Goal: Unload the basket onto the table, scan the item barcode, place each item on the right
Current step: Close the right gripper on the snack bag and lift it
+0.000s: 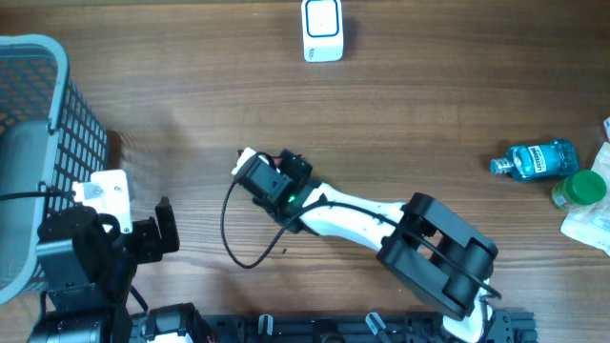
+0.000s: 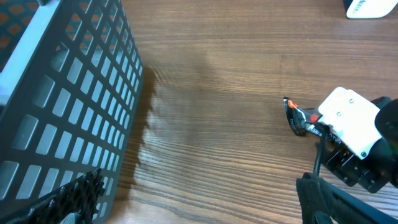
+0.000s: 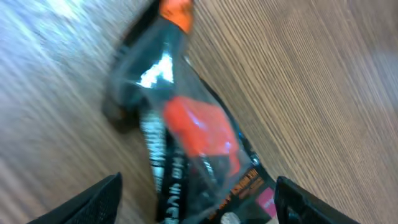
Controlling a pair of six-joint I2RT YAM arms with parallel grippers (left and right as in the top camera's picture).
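Lying flat on the table [image 3: 323, 74], the packet [image 3: 186, 124] was seen from the right wrist as a clear and black sleeve with red inside. Its long axis ran on a slant from upper left to lower right, with the orange end pointed to the top of the frame, away from the wrist. The right gripper [image 3: 198, 186] was held open. Its two fingers stood wide apart, one on each side of the packet's near end, and no touch could be made out.

From the left wrist, only the packet's orange-tipped end [image 2: 296, 114] was shown, poking out from under the right gripper. That end was pointed left toward the basket [image 2: 68, 112] but was well apart from it. The left gripper [image 2: 199, 190] was spread wide over bare wood, with nothing between its fingers. What lay in the basket could not be told through the mesh.

From overhead, the packet was hidden beneath the right gripper near the middle of the table. The basket stood at the left edge, with its contents again unclear. The scanner [image 1: 322, 30] was set at the far edge, well apart from the packet. A blue bottle [image 1: 536, 159] was laid on its side at the right.
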